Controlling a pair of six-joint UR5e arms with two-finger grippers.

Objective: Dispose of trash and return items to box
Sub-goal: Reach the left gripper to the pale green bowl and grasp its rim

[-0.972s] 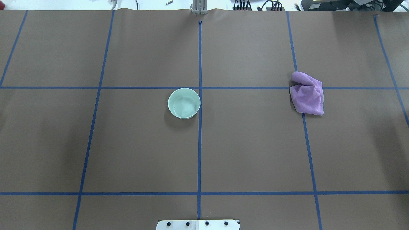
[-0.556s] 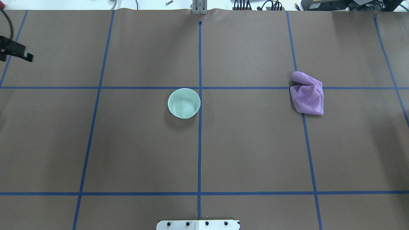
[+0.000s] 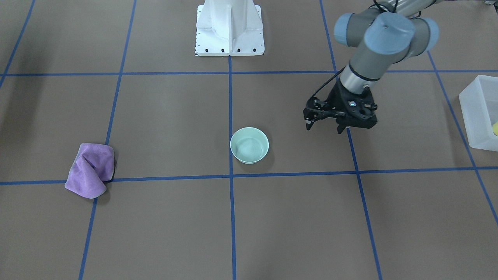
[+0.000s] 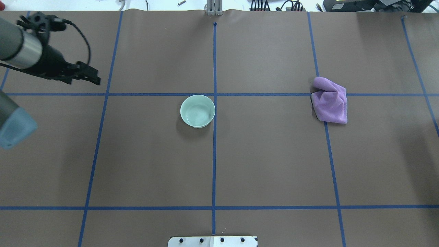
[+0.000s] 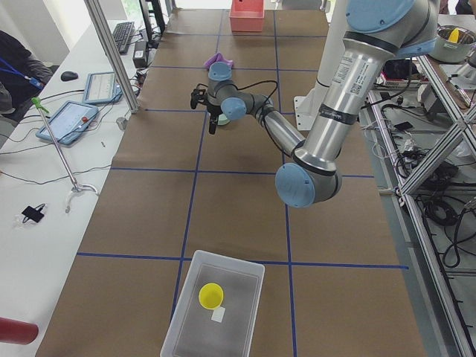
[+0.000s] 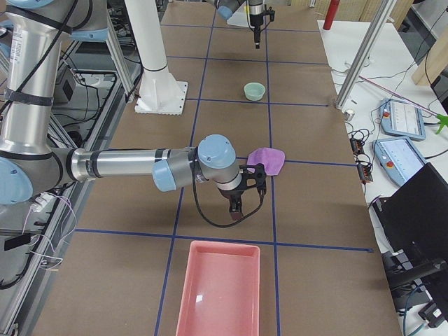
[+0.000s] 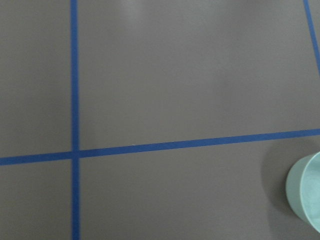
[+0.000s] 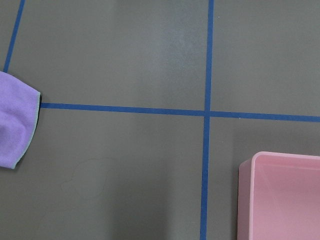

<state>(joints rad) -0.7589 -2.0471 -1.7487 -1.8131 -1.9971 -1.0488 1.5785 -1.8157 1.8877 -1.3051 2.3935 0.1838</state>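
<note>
Near the left gripper, spread and empty, sits the mint bowl, probably next for the box; the grasp calls for straddling its rim.

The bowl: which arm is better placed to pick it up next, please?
Left. Its open tool hangs near the bowl, the box on its side; the right tool is by the cloth.

mint-green bowl, purple cloth, yellow cup, pink bin

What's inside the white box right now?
The yellow cup and a small white scrap are in the box; its near end is cut off from view.
</note>
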